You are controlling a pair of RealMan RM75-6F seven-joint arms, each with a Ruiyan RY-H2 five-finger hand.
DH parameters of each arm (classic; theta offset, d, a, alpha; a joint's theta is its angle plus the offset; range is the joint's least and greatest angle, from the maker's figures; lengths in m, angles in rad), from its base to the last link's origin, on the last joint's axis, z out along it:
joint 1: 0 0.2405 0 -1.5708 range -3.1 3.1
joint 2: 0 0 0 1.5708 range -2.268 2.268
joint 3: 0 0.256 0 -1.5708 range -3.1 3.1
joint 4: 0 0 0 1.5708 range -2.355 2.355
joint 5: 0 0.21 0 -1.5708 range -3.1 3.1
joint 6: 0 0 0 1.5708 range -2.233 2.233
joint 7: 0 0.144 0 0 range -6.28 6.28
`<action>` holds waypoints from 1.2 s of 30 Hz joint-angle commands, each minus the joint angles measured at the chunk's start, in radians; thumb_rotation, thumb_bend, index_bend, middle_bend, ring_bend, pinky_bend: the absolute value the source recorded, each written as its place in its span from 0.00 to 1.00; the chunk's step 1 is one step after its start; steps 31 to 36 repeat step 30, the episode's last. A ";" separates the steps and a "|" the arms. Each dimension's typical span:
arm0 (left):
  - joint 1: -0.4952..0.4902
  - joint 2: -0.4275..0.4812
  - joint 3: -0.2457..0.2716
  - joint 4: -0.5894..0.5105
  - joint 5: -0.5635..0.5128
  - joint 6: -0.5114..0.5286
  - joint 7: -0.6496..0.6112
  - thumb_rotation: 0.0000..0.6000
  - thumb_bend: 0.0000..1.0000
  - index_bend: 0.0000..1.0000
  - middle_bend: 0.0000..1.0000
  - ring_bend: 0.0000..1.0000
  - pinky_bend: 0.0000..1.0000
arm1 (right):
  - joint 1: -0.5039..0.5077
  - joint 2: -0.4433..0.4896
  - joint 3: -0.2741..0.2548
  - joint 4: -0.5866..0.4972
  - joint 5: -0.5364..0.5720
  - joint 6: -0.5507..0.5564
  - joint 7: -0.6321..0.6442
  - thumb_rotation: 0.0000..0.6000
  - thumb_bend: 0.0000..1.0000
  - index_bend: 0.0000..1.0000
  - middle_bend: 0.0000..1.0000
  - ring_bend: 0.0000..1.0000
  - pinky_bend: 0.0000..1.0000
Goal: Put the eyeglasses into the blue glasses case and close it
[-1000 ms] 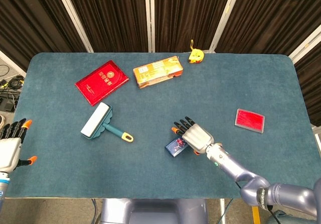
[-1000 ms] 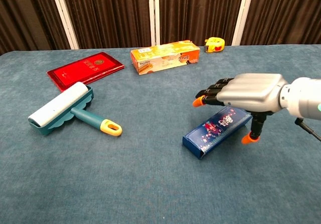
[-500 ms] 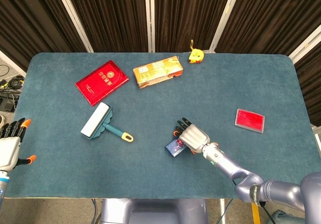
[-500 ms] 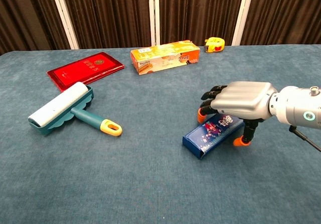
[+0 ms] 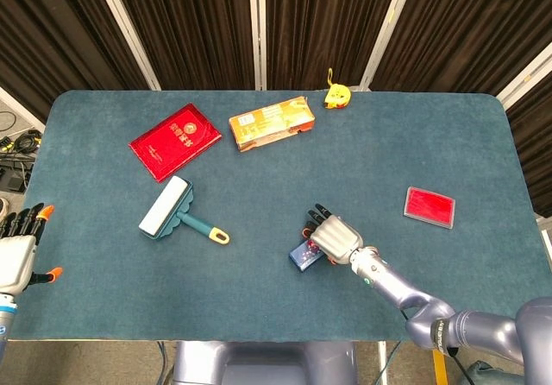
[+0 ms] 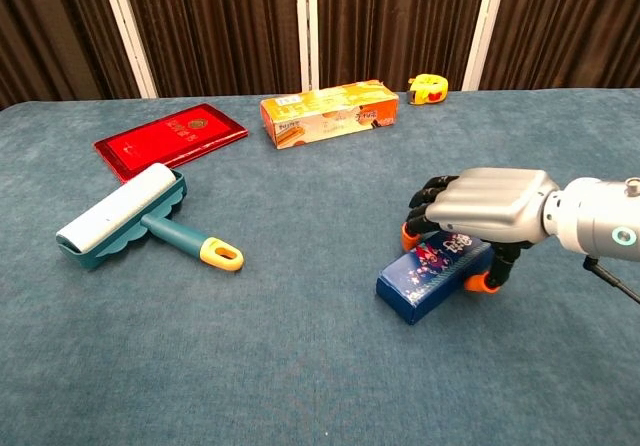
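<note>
Right robot hand (image 6: 485,209) sits on top of the blue glasses case (image 6: 432,277), fingers curled over the far edge and thumb down at the near side, so it grips the case. The case lies on the table (image 5: 103,281) at about 5 o'clock from table centre in the head view, long axis tilted, lid looks down. No eyeglasses visible anywhere on the table; whether they are inside the case cannot be told. Judged progress: early, the right hand has just come down to grasp the case; what is left is likely putting the eyeglasses in and closing the case. Left robot hand (image 5: 17,249) is at 8 o'clock off the table edge, fingers apart, holding nothing. Counts: one blue case, one red booklet (image 5: 175,141) at 10 o'clock, one orange carton (image 5: 271,123) at 12 o'clock, one small yellow tape measure (image 5: 336,97) at 1 o'clock by the far edge, one teal lint roller (image 5: 172,211) with yellow handle end at 8 o'clock, one small red card-like item (image 5: 429,206) at 3 o'clock. Two robot hands total.
</note>
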 commanded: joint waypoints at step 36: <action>0.094 0.047 0.045 -0.041 0.289 0.232 -0.134 1.00 0.00 0.00 0.00 0.00 0.00 | -0.517 0.318 -0.054 -0.146 -0.220 0.812 0.319 1.00 0.00 0.00 0.00 0.00 0.00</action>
